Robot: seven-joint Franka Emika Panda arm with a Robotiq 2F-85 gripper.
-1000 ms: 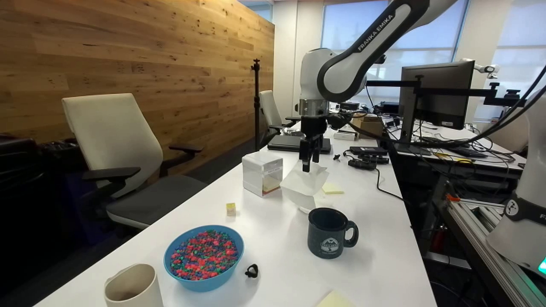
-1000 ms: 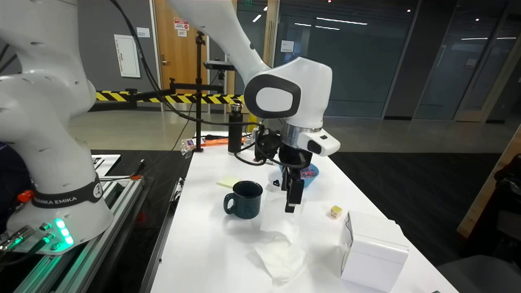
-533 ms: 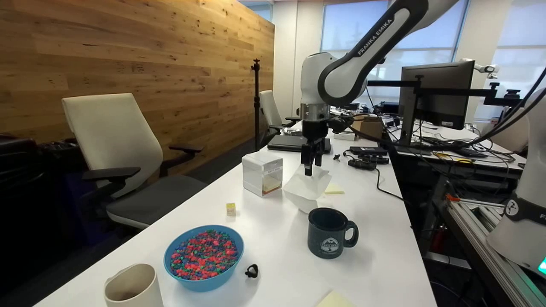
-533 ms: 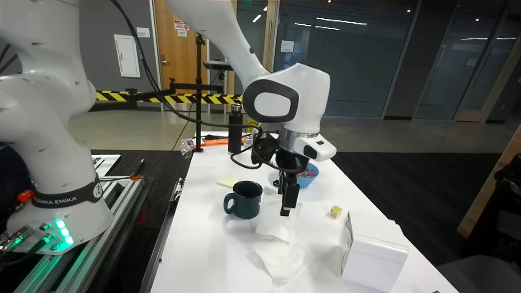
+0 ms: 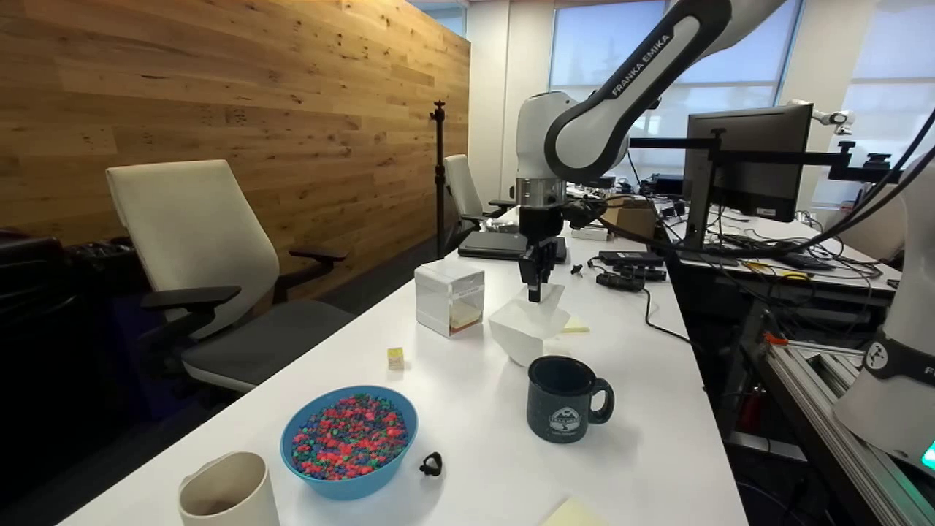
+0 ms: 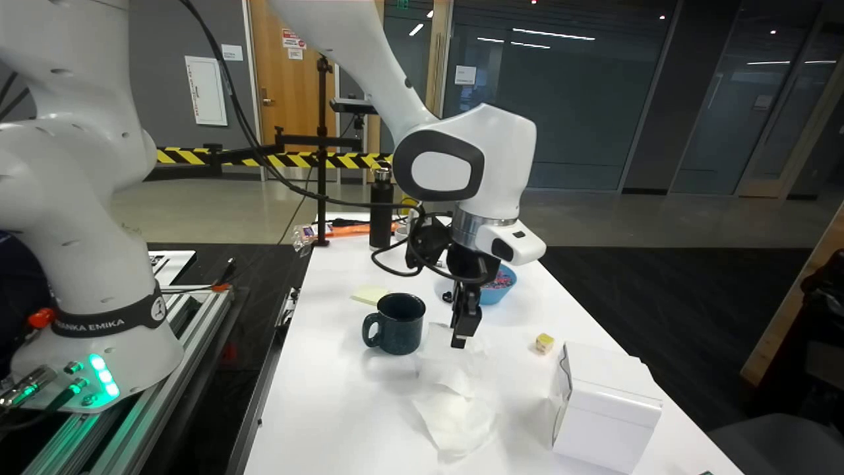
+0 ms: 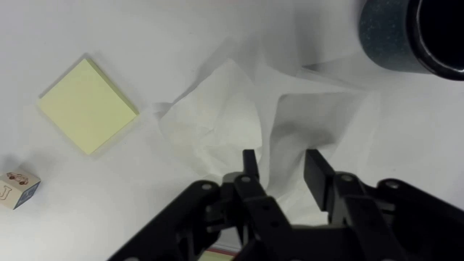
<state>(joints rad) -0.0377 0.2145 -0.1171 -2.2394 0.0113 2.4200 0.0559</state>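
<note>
Wrist view: my gripper [image 7: 281, 156], lower centre, jaws half apart, at white tissue [image 7: 308, 112]; sticky-note pad [image 7: 88, 107], left; speckled mug [image 7: 391, 40], upper right.

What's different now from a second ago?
The tool came down slightly and toward the robot's base, its jaws narrowing but still apart. The raised white paper shifted toward the base too. The mug, blue bowl and box stayed put.

On the white table [image 5: 482, 475] stands a blue bowl [image 5: 358, 488], which contains many small colourful pieces [image 5: 350, 438]. An office chair [image 5: 197, 234] stands between this table and a wooden wall [image 5: 329, 109].
</note>
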